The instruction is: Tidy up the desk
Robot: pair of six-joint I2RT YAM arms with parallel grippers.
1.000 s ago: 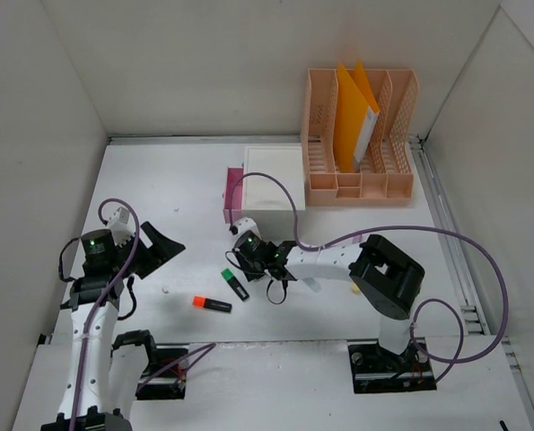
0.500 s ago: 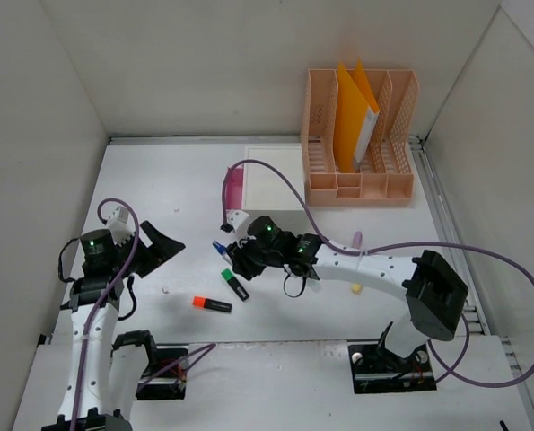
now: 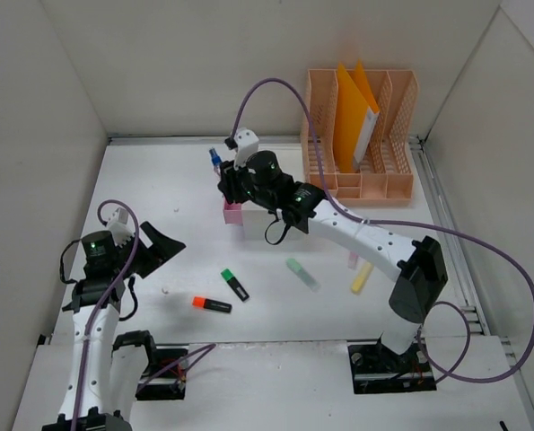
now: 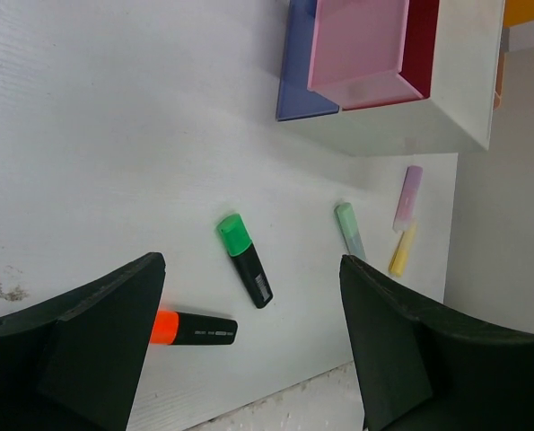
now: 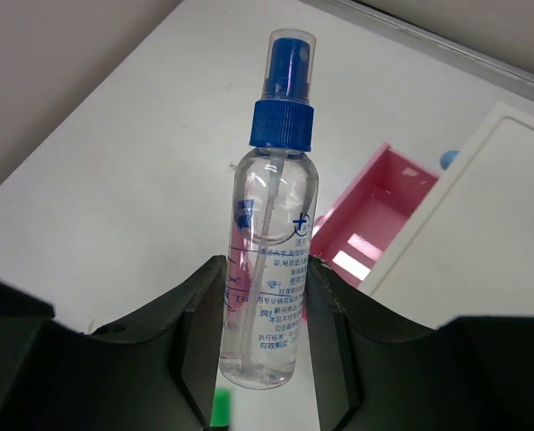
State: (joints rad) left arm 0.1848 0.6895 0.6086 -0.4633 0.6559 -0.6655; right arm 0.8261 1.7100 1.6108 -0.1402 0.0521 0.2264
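The desk (image 3: 172, 184) is a white tabletop between white walls. My right gripper (image 3: 222, 175) is raised over its back middle, shut on a clear spray bottle (image 3: 215, 162) with a blue cap. In the right wrist view the bottle (image 5: 271, 233) stands upright between the fingers of the right gripper (image 5: 265, 305), above the pink tray (image 5: 374, 215). My left gripper (image 3: 163, 242) is open and empty at the left. In the left wrist view its fingers (image 4: 114, 332) frame a green highlighter (image 4: 245, 260) and an orange highlighter (image 4: 193, 329).
A green (image 3: 234, 284), an orange (image 3: 212, 304), a pale green (image 3: 302, 273), a yellow (image 3: 362, 277) and a lilac highlighter (image 3: 353, 260) lie on the desk. A white box (image 5: 482, 206) adjoins the pink tray (image 3: 232, 211). A peach organizer (image 3: 361, 180) with an orange folder (image 3: 352, 117) stands back right.
My right arm has lifted the spray bottle from the desk's middle and carried it back to above the pink tray, uncovering the pale green, yellow and lilac highlighters. The left arm has not moved.
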